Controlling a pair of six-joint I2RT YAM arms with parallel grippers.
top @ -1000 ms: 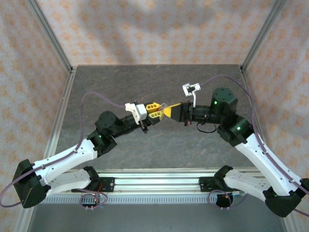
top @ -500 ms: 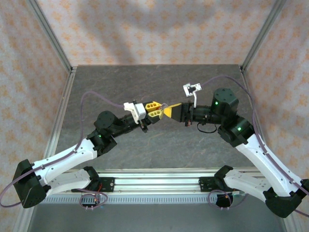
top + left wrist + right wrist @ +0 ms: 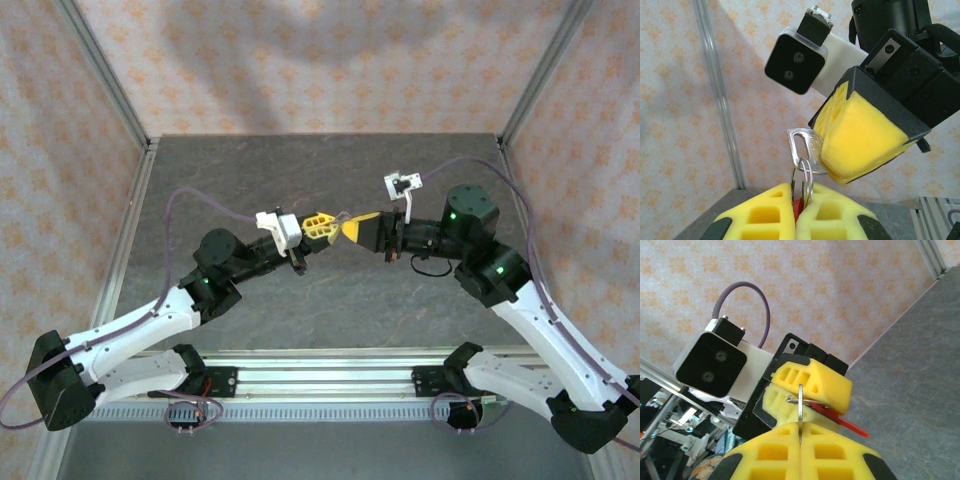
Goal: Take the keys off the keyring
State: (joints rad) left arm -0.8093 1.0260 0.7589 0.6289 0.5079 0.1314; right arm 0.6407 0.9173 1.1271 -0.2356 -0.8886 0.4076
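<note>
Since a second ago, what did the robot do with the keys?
The left gripper closed the last bit onto the keyring. The right gripper drew slightly to the right. It stayed shut on the key; nothing else visibly changed.

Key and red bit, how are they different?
The flat silvery metal key is pale and shiny; the small bright red piece is strongly coloured. The key is pinched by the right pincer, the red piece by the left pincer. Both are tiny, held in mid-air.

Bright, even light with soft shadows, mostly sharp.
</note>
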